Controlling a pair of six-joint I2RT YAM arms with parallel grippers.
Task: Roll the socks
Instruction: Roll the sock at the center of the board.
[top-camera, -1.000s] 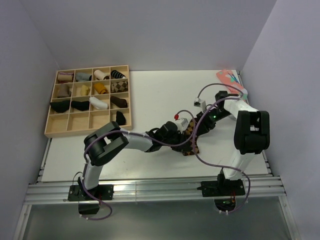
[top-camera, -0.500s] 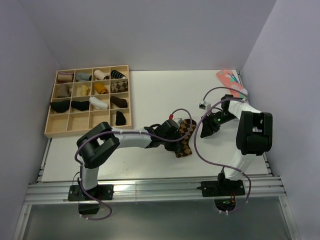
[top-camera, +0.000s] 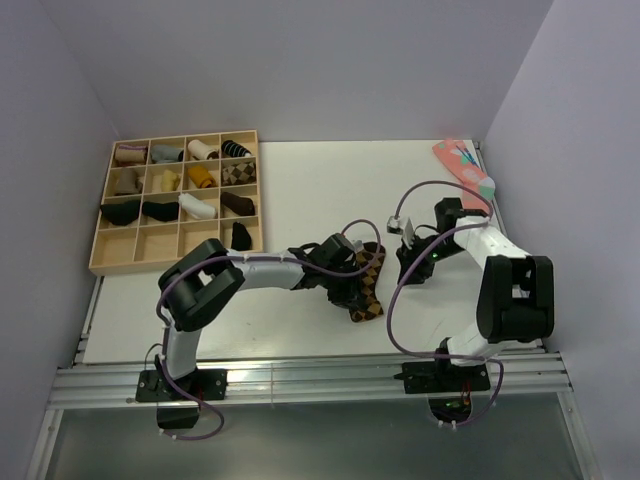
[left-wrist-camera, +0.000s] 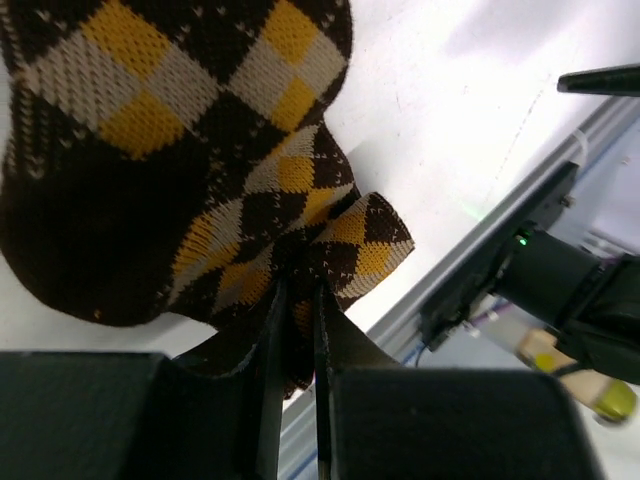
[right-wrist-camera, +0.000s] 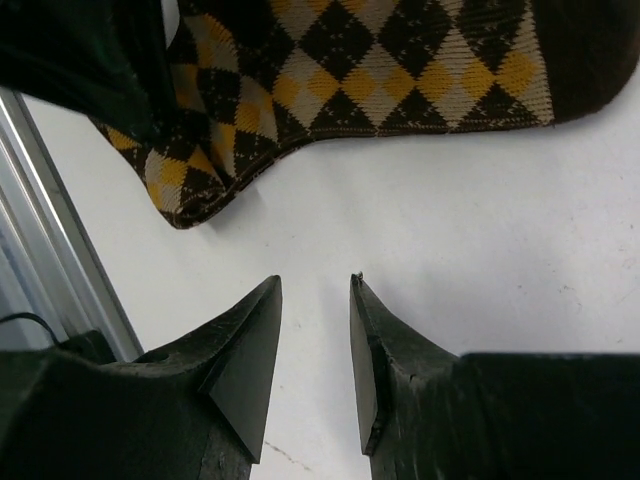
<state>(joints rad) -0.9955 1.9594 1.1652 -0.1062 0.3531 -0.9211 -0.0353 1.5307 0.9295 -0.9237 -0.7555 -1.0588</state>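
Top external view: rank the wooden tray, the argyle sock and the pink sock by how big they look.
1. wooden tray, by far the largest.
2 and 3. argyle sock and pink sock: they look about alike. The argyle one is bunched and partly covered, so I won't rank them.

**How the three cams were set up here**

The top cam sat high up behind the arms and looked down and forward. It was far enough back to take in the whole tabletop (top-camera: 300, 190), with both arm bases along the bottom edge. The left wrist cam rode right behind the left jaws and looked out along them, really close on the argyle sock (left-wrist-camera: 150, 180). The right wrist cam peered past the right jaws at the tabletop from close up, and the sock ran across the top of its picture. All three views shared that one sock and the bit of tabletop around it.
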